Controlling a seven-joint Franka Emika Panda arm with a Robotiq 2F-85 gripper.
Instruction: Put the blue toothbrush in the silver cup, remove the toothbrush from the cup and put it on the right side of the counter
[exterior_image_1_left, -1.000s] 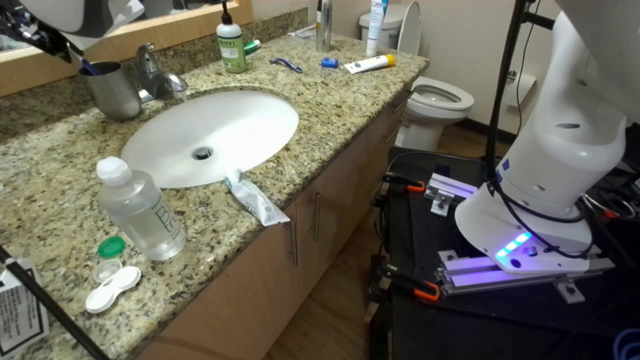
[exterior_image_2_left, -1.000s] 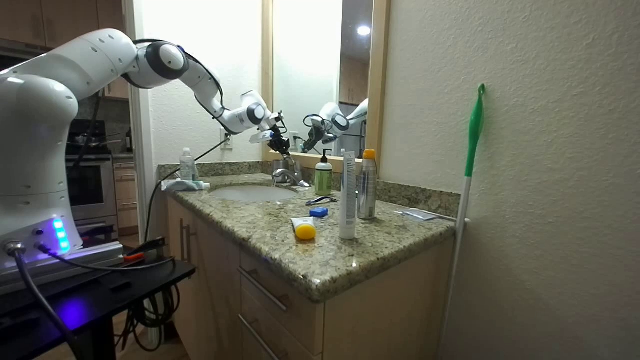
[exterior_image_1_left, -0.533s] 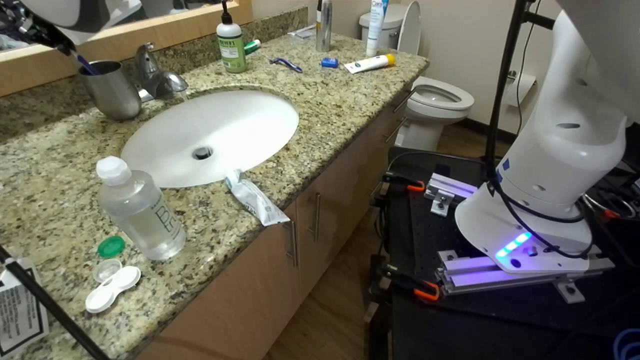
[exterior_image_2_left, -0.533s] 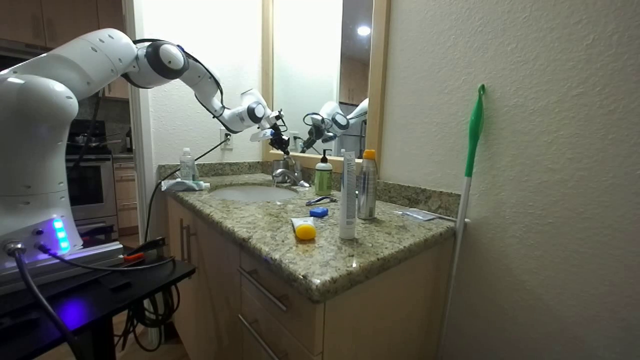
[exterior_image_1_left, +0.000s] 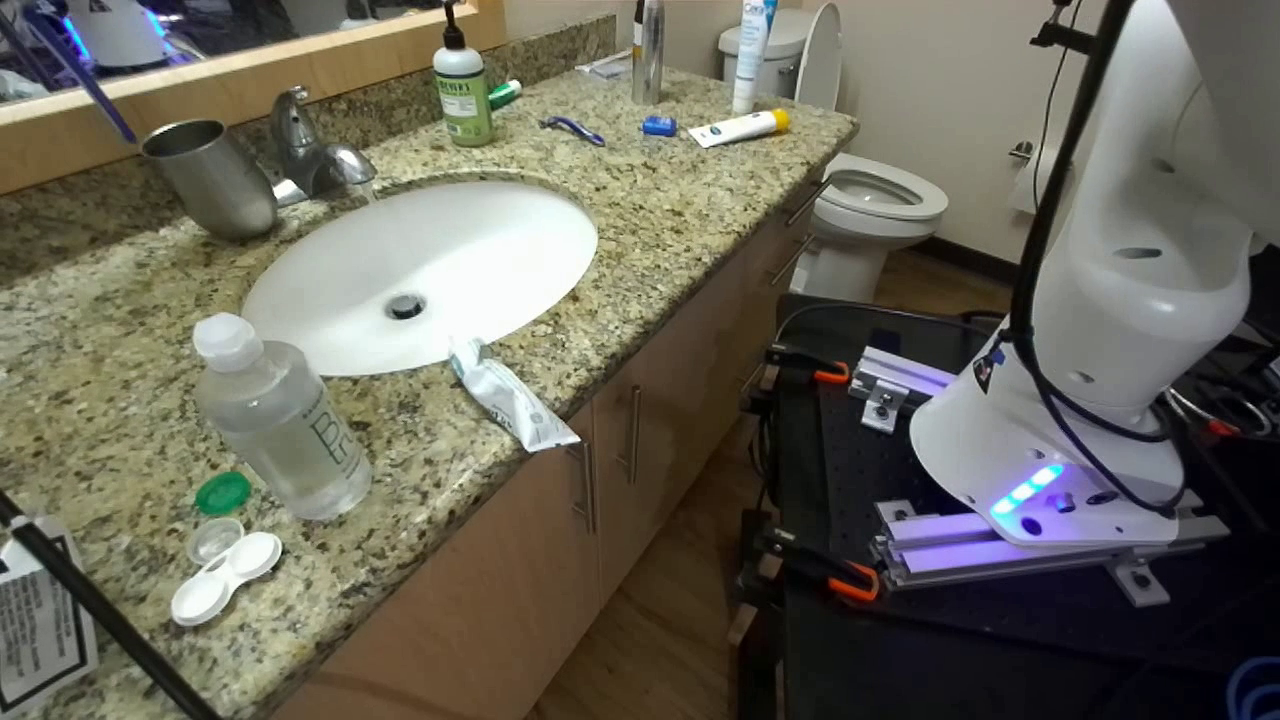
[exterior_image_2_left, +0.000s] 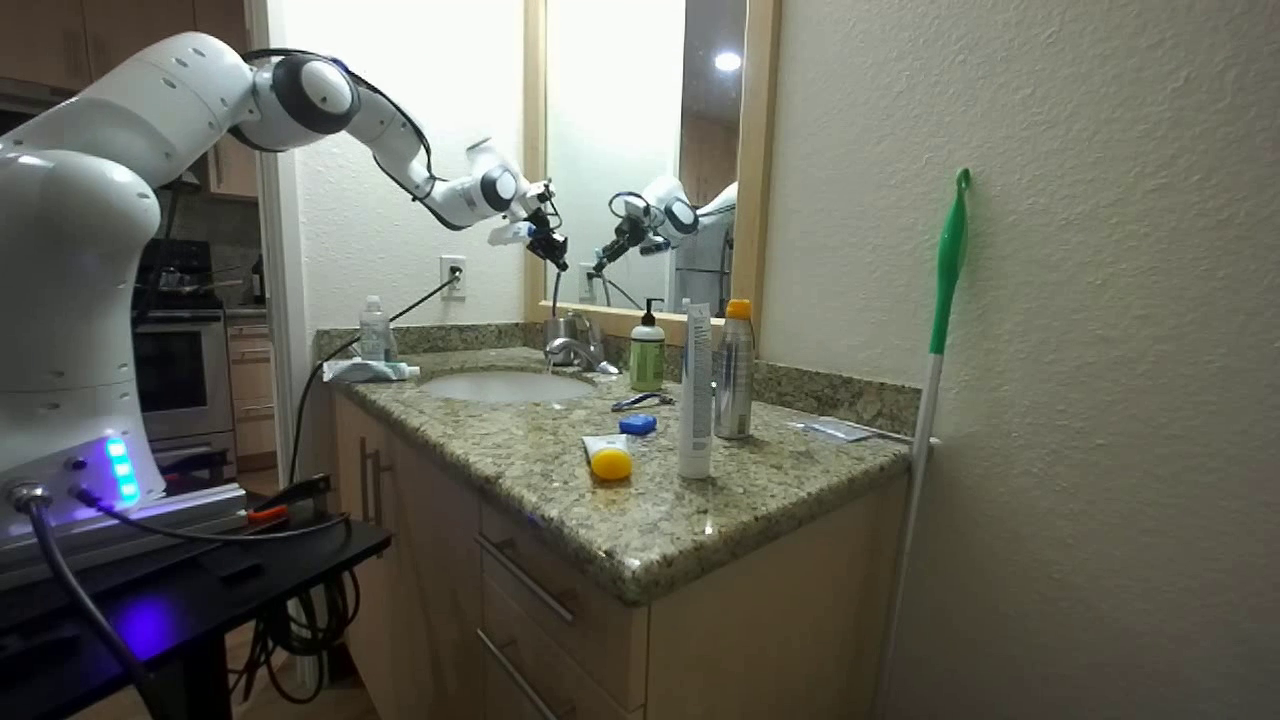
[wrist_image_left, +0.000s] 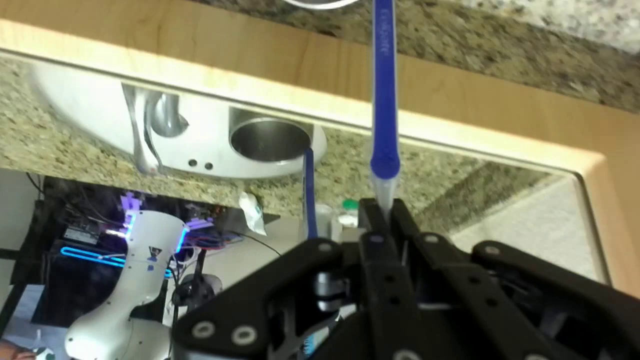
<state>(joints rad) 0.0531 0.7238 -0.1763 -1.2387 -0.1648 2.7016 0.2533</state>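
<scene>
My gripper (wrist_image_left: 389, 212) is shut on the clear end of the blue toothbrush (wrist_image_left: 385, 90), whose blue handle points away from the fingers. In an exterior view the gripper (exterior_image_2_left: 562, 266) is raised above the cup, and the toothbrush (exterior_image_2_left: 556, 292) hangs down from it. In an exterior view the toothbrush (exterior_image_1_left: 92, 88) has its lower end just outside and above the rim of the silver cup (exterior_image_1_left: 215, 185); the gripper is out of that view. The cup stands on the speckled counter (exterior_image_1_left: 650, 200) beside the faucet. Only the cup's rim (wrist_image_left: 322, 5) shows in the wrist view.
The faucet (exterior_image_1_left: 320, 160) runs beside the cup, at the sink (exterior_image_1_left: 480, 260). The mirror's wooden frame (wrist_image_left: 200, 45) is close to the gripper. A soap bottle (exterior_image_1_left: 462, 95), razor (exterior_image_1_left: 573, 130), upright tube (exterior_image_2_left: 696, 400), spray can (exterior_image_2_left: 735, 380) and yellow-capped tube (exterior_image_2_left: 608, 458) are on the counter.
My gripper has risen with the toothbrush, whose end was inside the cup and is now out of it. The cup has shifted slightly to the left in an exterior view.
</scene>
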